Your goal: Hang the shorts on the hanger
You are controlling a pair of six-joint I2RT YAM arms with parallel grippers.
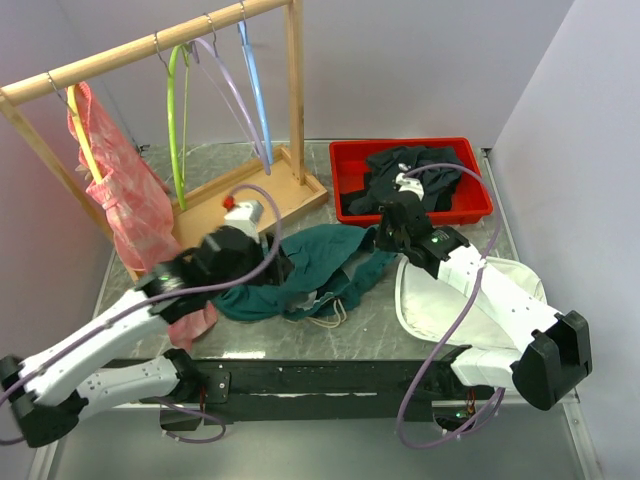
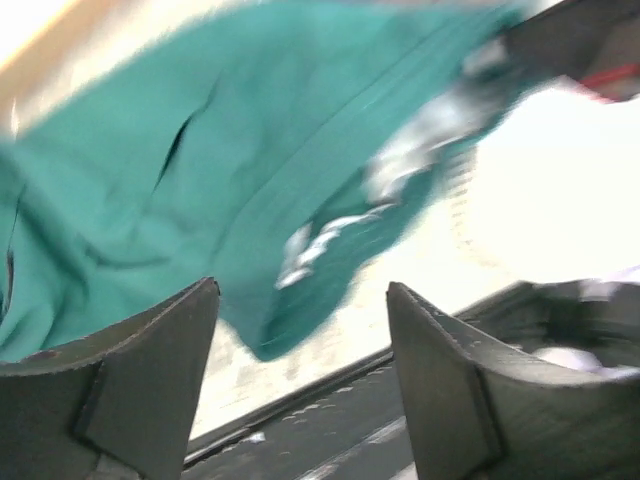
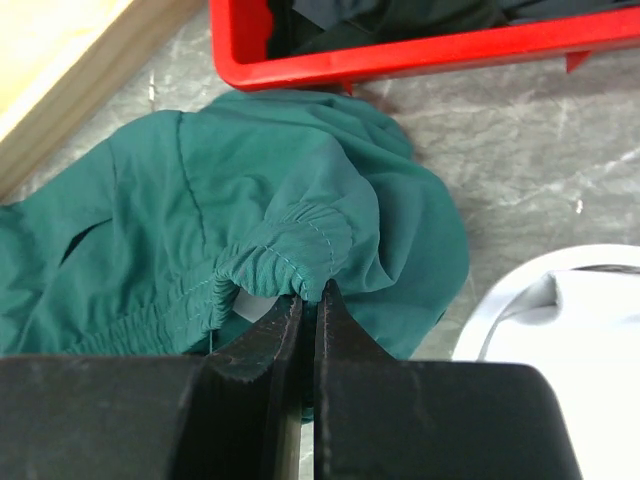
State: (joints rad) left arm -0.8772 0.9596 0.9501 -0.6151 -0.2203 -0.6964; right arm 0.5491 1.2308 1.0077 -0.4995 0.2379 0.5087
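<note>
The dark teal shorts [image 1: 325, 258] lie crumpled on the table between the two arms, with the whitish drawstring [image 1: 328, 316] trailing at their near edge. My right gripper [image 3: 310, 292] is shut on a fold of the elastic waistband [image 3: 290, 245]; in the top view it [image 1: 384, 238] is at the shorts' right end. My left gripper [image 2: 302, 300] is open and empty, its jaws wide apart just short of the shorts [image 2: 250, 170], a blurred view; it [image 1: 274, 266] is at their left side. The lime-green hanger [image 1: 177, 110] hangs empty on the wooden rack.
The wooden rack [image 1: 150, 45] also carries a yellow hanger [image 1: 84, 148] with a pink-red garment [image 1: 128, 200], a lilac hanger [image 1: 228, 92] and a light-blue hanger [image 1: 256, 92]. A red bin [image 1: 472, 205] holds a black garment [image 1: 410, 180]. A white bag [image 1: 450, 300] lies at right.
</note>
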